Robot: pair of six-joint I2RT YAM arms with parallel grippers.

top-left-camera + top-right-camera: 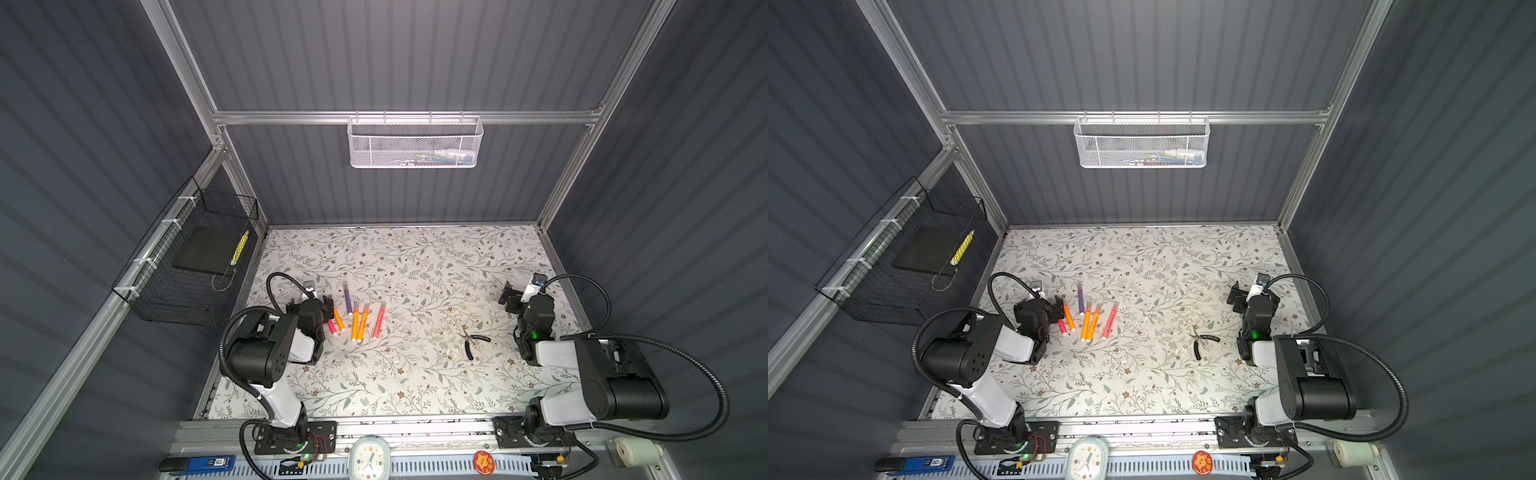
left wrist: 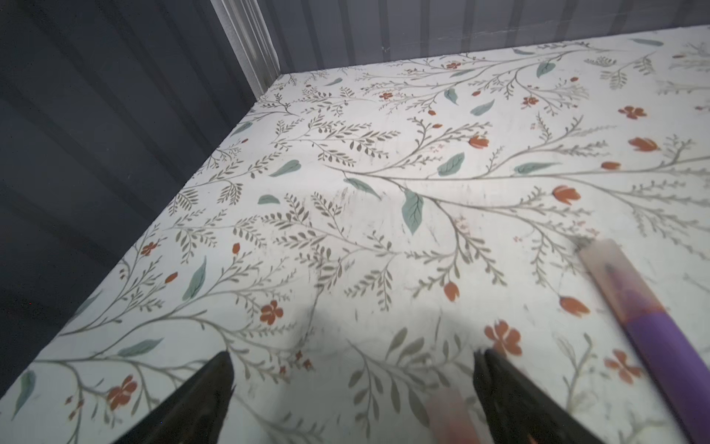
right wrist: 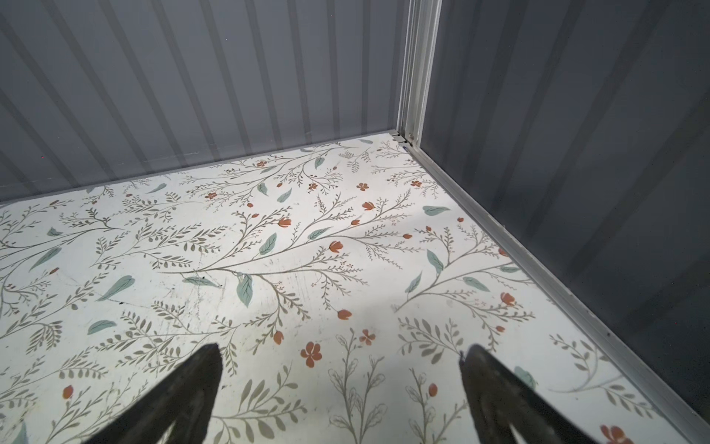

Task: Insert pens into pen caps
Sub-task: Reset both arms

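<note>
Both pairs of jaws stand wide apart, holding nothing. The left gripper sits furthest left of the pliers, just beside the outermost pink pen. Six pens lie fanned on the table, well left of the pliers, white ends toward the arm bases. In the left wrist view, the purple pen wears a translucent cap on its far end. The right gripper sits right of the pliers, over bare floral table near the side wall.
</note>
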